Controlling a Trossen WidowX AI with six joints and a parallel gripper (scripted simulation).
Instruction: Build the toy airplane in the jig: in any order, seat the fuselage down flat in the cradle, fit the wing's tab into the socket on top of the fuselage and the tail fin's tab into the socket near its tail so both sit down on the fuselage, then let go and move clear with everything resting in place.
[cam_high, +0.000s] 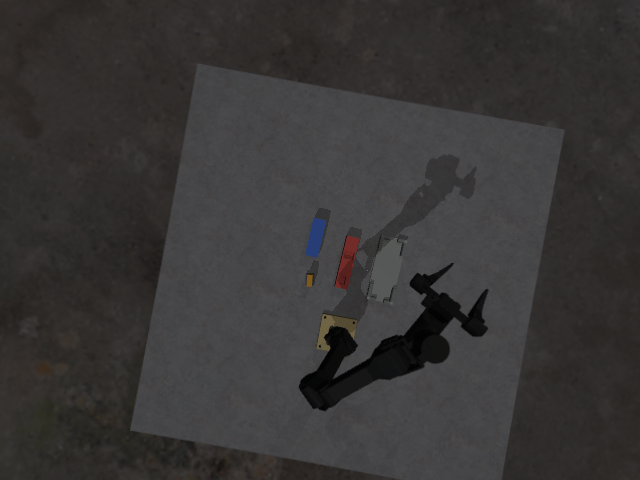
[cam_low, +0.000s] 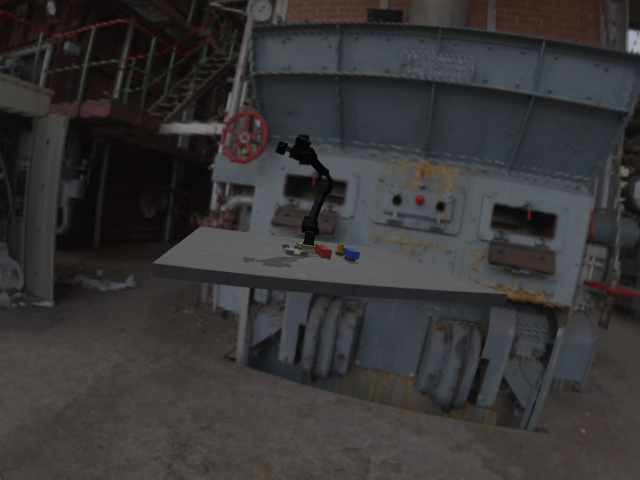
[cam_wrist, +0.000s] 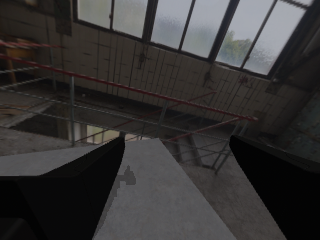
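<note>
The red fuselage (cam_high: 347, 261) (cam_low: 323, 251) lies on the table beside the cradle, with its sockets facing up. The pale grey cradle (cam_high: 386, 269) is empty, to the right of the fuselage in the top view. The blue wing (cam_high: 315, 237) (cam_low: 351, 253) lies apart on the table, left of the fuselage. The small orange-yellow tail fin (cam_high: 309, 280) (cam_low: 340, 248) stands near the wing's end. My gripper (cam_high: 469, 276) (cam_wrist: 176, 140) is wide open and empty, high above the table, to the right of the cradle in the top view. The wrist view shows none of the parts.
The arm rises from a tan base plate (cam_high: 323, 338) close to the near ends of the fuselage and cradle. The arm's shadow crosses the table (cam_high: 248, 155) (cam_low: 217, 258) between the fuselage and cradle. A table edge shows in the wrist view.
</note>
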